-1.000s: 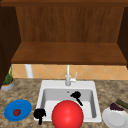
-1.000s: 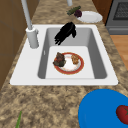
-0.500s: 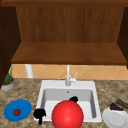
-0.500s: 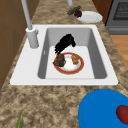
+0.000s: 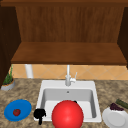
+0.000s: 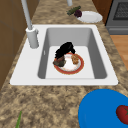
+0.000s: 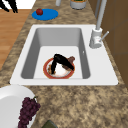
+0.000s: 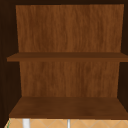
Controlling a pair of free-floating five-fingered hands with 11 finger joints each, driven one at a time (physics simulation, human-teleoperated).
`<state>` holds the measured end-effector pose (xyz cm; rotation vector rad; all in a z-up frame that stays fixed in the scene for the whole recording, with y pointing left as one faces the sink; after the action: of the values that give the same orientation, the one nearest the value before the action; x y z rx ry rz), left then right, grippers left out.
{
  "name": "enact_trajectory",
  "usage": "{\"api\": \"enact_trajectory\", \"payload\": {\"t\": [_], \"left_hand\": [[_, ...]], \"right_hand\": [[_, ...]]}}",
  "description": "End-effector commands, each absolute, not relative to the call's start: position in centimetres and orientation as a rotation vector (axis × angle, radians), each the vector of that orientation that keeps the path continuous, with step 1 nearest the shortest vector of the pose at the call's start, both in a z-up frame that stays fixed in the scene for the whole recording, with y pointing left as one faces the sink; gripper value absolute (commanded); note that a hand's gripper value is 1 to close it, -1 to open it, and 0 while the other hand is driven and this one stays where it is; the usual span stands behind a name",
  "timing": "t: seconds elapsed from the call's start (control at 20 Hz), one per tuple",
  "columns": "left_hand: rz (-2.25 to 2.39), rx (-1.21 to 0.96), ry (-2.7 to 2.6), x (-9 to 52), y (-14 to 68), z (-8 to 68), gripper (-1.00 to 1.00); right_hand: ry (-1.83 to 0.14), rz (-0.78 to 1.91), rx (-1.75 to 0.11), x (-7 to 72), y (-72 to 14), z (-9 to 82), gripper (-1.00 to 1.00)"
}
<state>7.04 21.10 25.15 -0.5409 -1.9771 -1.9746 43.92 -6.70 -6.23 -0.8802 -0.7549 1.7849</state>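
A hand (image 6: 64, 49) is seen low in the sink (image 6: 100, 72), at the centre of the left side view, its fingers laid over the food on the red-rimmed plate (image 6: 79, 67); whether they are curled round anything cannot be told. The same hand (image 7: 62, 62) is stretched across the plate (image 7: 47, 72) in the right side view, centre frame. It is probably the right hand, hidden in the front view behind the red ball (image 5: 67, 115). The plate is ringed by the basin walls, with open floor toward the tap (image 6: 31, 35). The left hand (image 5: 39, 114) is hung at the sink's lower left edge, one finger pointed down. A blue plate (image 5: 17, 110) with a tomato (image 5: 16, 112) lies at lower left, a white plate (image 5: 115, 118) with grapes (image 5: 115, 107) at lower right. A speckled stone counter (image 6: 45, 105) is spread around; bare wooden shelves (image 8: 67, 107) are set above.
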Motion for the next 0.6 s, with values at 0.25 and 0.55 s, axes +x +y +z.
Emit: {"api": "enact_trajectory", "payload": {"t": [0.25, 0.55], "left_hand": [[-1.975, -0.541, -1.977, 7.0, 21.1, 25.2, 0.00], [-1.975, -0.541, -1.977, 7.0, 21.1, 25.2, 0.00]], "right_hand": [[-0.696, 1.630, -0.852, 43.4, -6.5, -5.9, -1.00], [-0.642, 1.677, -0.807, 44.0, -5.9, -3.6, -1.00]]}}
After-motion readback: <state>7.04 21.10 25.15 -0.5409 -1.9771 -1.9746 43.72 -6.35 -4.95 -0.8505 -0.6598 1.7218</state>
